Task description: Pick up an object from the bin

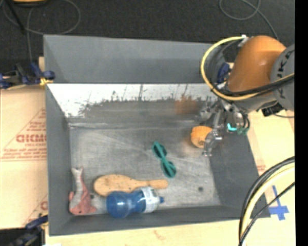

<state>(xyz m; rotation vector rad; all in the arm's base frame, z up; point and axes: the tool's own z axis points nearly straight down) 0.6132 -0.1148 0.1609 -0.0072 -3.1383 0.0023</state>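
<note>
My gripper [211,142] hangs at the bin's right side, close to the right wall. Just left of it, touching or nearly touching, lies a small round orange thing [198,136] on the bin floor. Whether that thing is in the gripper's hold I cannot tell. A green, spectacle-shaped plastic piece [164,159] lies a little further left, near the middle of the floor, apart from the gripper.
Along the front wall lie a tan wooden paddle-shaped brush [126,183], a blue bottle with a white label [131,203] on its side, and a pink toy figure [80,196] in the front left corner. The arm's orange cover and cables hang over the right rim.
</note>
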